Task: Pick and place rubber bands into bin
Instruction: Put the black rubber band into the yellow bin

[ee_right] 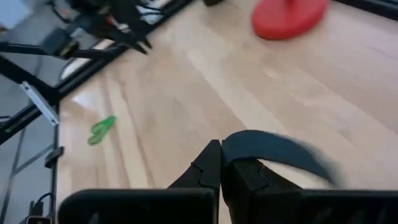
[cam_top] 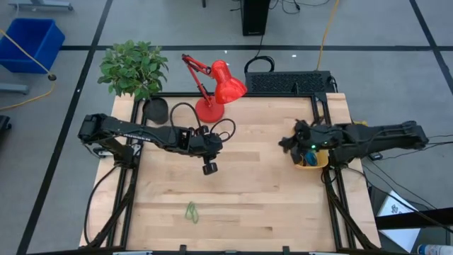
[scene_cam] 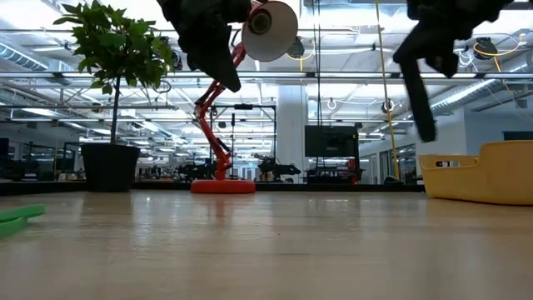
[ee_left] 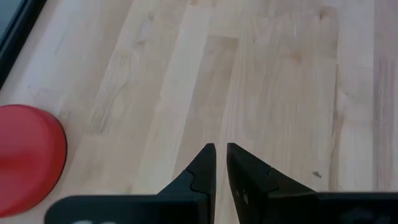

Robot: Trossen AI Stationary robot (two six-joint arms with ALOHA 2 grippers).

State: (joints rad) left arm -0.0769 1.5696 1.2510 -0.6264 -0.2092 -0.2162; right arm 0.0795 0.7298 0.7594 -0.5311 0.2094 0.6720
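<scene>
Near the table's front edge, left of centre, one green rubber band point(cam_top: 191, 211) lies alone. Your right gripper point(ee_right: 220, 163), jaws closed on a dark band point(ee_right: 273, 151), hangs beside the bin point(cam_top: 312, 160) at the right edge: move over it, then release. The left gripper point(ee_left: 220, 163), nearly closed and empty, waits mid-table.

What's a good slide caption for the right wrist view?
Right claw shut on a dark rubber band above the wooden table, green rubber band still lying farther off.
</scene>
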